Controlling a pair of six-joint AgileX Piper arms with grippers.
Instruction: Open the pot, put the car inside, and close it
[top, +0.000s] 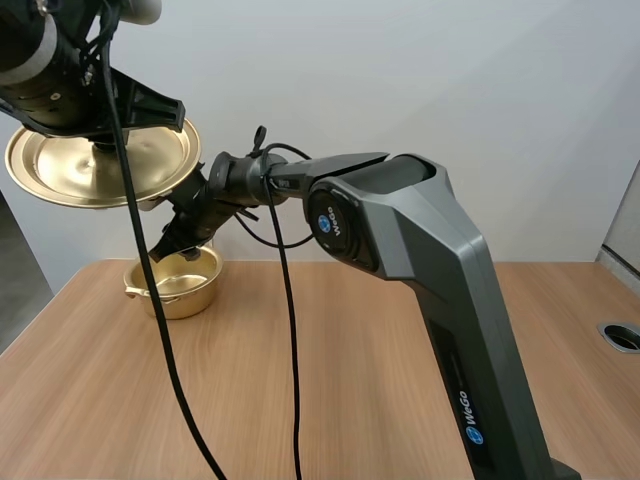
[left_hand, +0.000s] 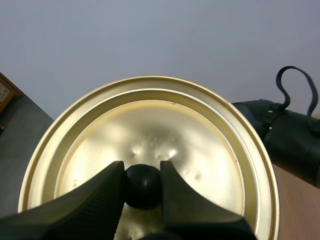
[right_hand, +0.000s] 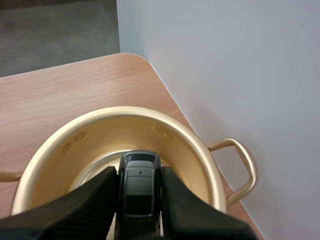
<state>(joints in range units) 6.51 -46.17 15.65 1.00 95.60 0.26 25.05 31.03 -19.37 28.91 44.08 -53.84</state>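
Note:
A gold pot (top: 183, 283) stands open on the far left of the wooden table (top: 330, 370). My left gripper (left_hand: 142, 182) is shut on the black knob (left_hand: 143, 186) of the gold lid (left_hand: 150, 130), holding the lid (top: 100, 165) in the air above and left of the pot. My right gripper (top: 178, 245) reaches down into the pot's mouth. In the right wrist view its fingers (right_hand: 95, 200) pinch a black toy car (right_hand: 138, 192) just above the pot's (right_hand: 200, 165) inside, the car pointing down into the pot.
A pale wall stands close behind the pot. The pot has a loop handle (right_hand: 242, 167) on the wall side and another toward the table's left edge (top: 133, 292). A round hole (top: 622, 336) sits at the table's right edge. The table's rounded corner (right_hand: 135, 57) lies beyond the pot.

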